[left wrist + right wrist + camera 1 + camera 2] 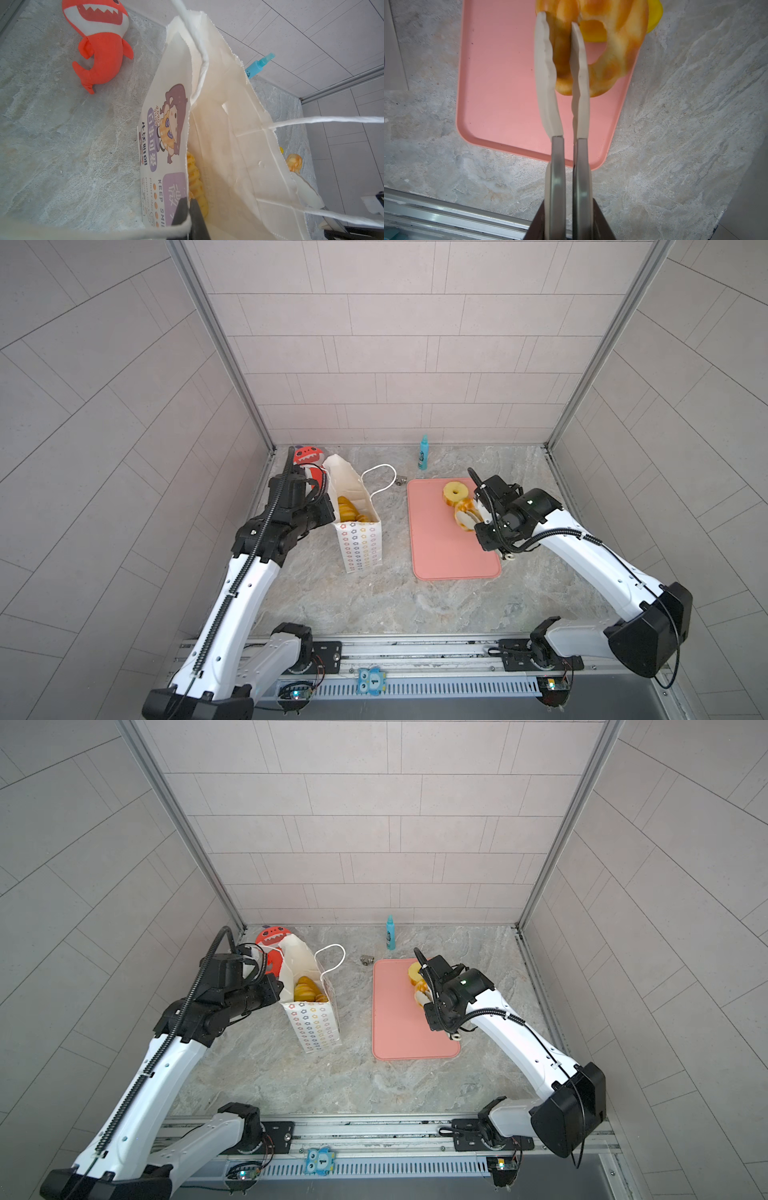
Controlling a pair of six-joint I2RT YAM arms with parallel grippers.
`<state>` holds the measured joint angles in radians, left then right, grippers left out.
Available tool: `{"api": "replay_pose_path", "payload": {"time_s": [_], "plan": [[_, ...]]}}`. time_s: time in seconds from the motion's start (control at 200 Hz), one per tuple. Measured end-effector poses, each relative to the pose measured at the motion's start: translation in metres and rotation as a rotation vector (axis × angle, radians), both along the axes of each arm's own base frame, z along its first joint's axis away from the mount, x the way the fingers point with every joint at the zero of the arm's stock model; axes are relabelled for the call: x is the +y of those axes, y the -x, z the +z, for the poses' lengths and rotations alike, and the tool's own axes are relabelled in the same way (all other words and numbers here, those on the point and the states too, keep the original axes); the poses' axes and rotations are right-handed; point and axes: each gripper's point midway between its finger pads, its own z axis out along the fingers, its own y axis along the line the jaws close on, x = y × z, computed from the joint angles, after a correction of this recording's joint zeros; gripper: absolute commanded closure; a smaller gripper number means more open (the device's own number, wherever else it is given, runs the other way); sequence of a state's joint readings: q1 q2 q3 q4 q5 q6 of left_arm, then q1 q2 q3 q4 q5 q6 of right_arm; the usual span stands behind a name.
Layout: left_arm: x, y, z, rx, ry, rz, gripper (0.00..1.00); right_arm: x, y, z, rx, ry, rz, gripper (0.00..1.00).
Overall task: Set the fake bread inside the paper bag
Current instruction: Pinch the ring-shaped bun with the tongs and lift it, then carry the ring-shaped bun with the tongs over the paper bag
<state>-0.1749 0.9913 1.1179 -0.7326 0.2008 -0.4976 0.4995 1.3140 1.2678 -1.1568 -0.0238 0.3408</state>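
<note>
The white paper bag stands open at left, with several golden fake bread pieces inside. My left gripper is shut on the bag's printed wall at the rim. My right gripper is shut on an orange and cream braided ring of bread over the far end of the pink tray. A pale yellow ring lies on the tray right behind the held piece.
A red plush shark lies behind the bag at the back left. A teal bottle stands by the back wall. A small metal object sits between bag and tray. The bag's cord handle arches toward the tray.
</note>
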Motion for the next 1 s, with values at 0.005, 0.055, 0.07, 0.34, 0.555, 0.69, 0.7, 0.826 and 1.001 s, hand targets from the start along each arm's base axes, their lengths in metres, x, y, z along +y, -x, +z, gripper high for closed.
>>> {"api": "replay_pose_path", "payload": {"time_s": [0.005, 0.055, 0.07, 0.34, 0.555, 0.69, 0.7, 0.826, 1.001], "plan": [[0.000, 0.000, 0.000, 0.000, 0.000, 0.000, 0.94, 0.000, 0.000, 0.000, -0.001, 0.000, 0.000, 0.72], [0.000, 0.000, 0.000, 0.000, 0.000, 0.000, 0.94, 0.001, 0.000, 0.003, -0.011, -0.012, 0.002, 0.72], [0.000, 0.000, 0.000, 0.000, 0.000, 0.000, 0.94, 0.001, 0.000, 0.004, -0.013, -0.015, 0.002, 0.72], [0.000, 0.000, 0.000, 0.001, 0.000, 0.000, 0.94, 0.005, -0.001, 0.020, -0.083, -0.069, 0.007, 0.71], [0.000, 0.000, 0.000, 0.001, 0.000, 0.000, 0.94, 0.006, -0.003, 0.023, -0.095, -0.079, 0.008, 0.71], [0.000, 0.000, 0.000, 0.001, 0.000, 0.000, 0.94, 0.008, -0.005, 0.030, -0.113, -0.088, 0.008, 0.71], [0.000, 0.000, 0.000, 0.001, 0.000, 0.000, 0.94, 0.008, -0.006, 0.031, -0.116, -0.090, 0.008, 0.71], [0.000, 0.000, 0.000, 0.002, 0.000, 0.000, 0.94, 0.010, -0.010, 0.043, -0.148, -0.106, 0.008, 0.72], [0.000, 0.001, -0.001, 0.004, -0.001, 0.000, 0.94, 0.013, -0.018, 0.064, -0.203, -0.129, 0.006, 0.72]]}}
